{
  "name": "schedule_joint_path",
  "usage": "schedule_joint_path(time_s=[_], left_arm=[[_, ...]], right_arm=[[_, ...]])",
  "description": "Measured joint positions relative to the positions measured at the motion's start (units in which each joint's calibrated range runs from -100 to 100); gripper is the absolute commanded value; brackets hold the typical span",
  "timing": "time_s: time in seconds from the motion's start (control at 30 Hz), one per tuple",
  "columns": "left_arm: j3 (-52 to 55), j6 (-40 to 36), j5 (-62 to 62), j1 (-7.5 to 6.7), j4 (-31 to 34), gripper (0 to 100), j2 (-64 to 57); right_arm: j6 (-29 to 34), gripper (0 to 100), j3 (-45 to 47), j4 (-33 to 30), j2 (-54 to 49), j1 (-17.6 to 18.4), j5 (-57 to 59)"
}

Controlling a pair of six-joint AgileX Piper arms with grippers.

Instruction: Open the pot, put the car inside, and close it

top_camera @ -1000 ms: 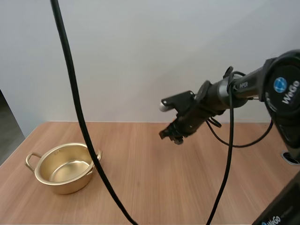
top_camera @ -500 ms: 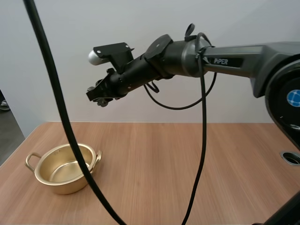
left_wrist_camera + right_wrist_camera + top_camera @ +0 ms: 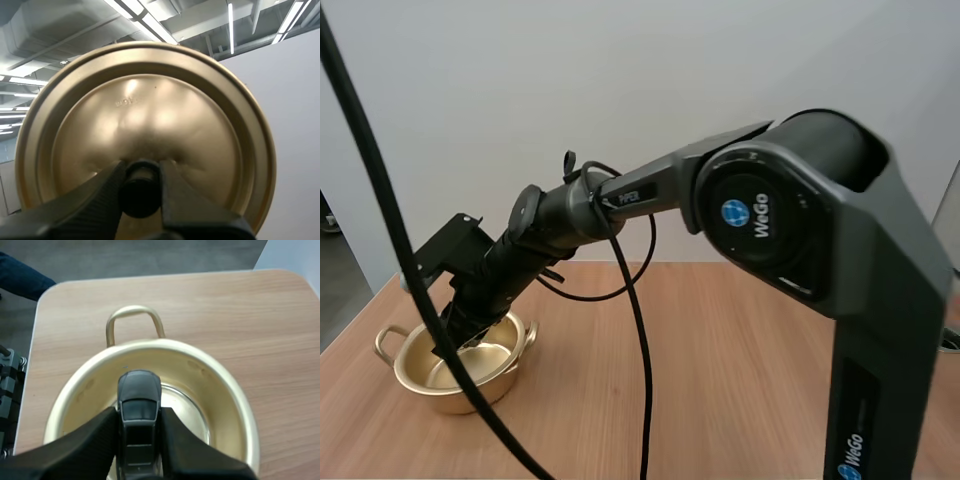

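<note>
The pot (image 3: 412,374) stands open near the left edge of the tabletop (image 3: 720,380), at about 8 o'clock in the high view, with bare wood running off at its 3 o'clock. The right claw (image 3: 138,414) pinches the dark car (image 3: 139,402) over the pot's mouth, within the rim. The left claw (image 3: 141,169) grips the lid (image 3: 150,110) by its black knob (image 3: 140,192).

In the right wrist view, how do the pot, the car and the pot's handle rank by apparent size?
1. pot
2. car, but nearness inflates it: the right claw holds it closest.
3. handle
</note>
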Motion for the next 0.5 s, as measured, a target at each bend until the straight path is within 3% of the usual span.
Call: schedule_joint_path(time_s=[0.3,0.37,0.43,0.47,0.5], left_arm=[[1.06,-1.05,2.96,0.0,3.24,0,0.0],[1.06,-1.05,2.97,0.0,3.24,0,0.0],[1.06,-1.05,4.24,0.0,3.24,0,0.0],[1.06,-1.05,4.82,0.0,3.24,0,0.0],[1.06,-1.05,5.01,0.0,3.24,0,0.0]], right_arm=[[-1.87,0,-0.28,0.53,4.47,0.0,-2.61],[-1.87,31,-0.28,0.23,5.38,0.0,-2.61],[-1.87,74,-0.28,0.12,5.89,0.0,-2.42],[-1.87,88,-0.28,0.12,5.89,0.0,-2.65],[-1.87,95,-0.28,0.12,5.89,0.0,-3.21]])
